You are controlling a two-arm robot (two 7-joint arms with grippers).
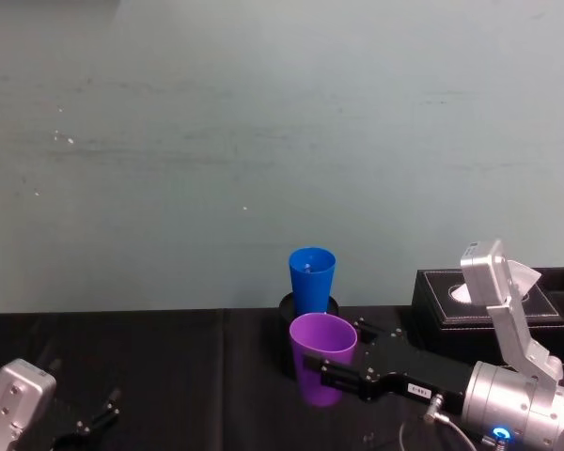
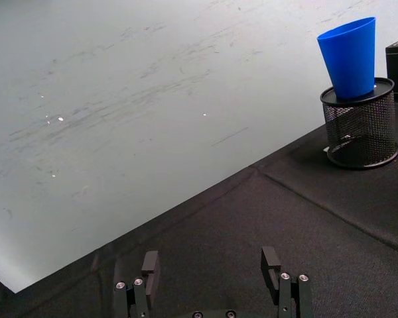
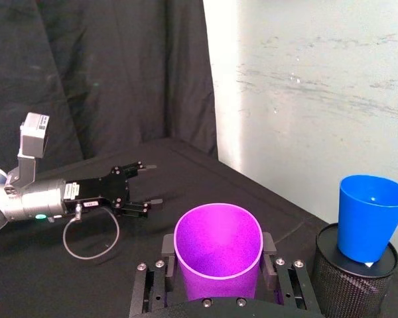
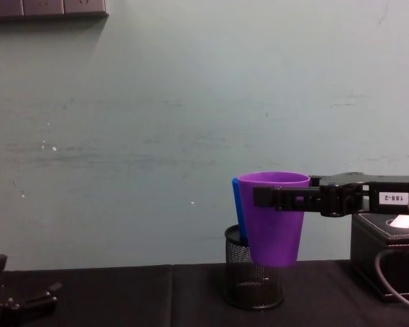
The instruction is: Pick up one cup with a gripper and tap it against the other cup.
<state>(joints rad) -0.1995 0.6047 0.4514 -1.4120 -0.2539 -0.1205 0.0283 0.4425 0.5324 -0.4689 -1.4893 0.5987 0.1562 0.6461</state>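
The purple cup [image 1: 314, 383] hangs above the black tablecloth with my right gripper [image 1: 344, 355] shut on it, one finger on each side just below the rim. In the right wrist view the purple cup [image 3: 219, 255] sits between the fingers [image 3: 270, 246]. The blue cup [image 1: 312, 278] stands upright on an upturned black mesh pen holder [image 1: 288, 306] just behind it. In the chest view the purple cup [image 4: 276, 238] covers most of the blue cup [image 4: 237, 204]; whether they touch I cannot tell. My left gripper [image 2: 210, 268] rests open and empty at the near left.
A black tissue box [image 1: 508, 303] stands at the right, behind my right arm. The pale wall runs close behind the mesh pen holder [image 4: 253, 279]. Black cloth [image 2: 265, 218] covers the table between the left gripper [image 1: 99, 418] and the cups.
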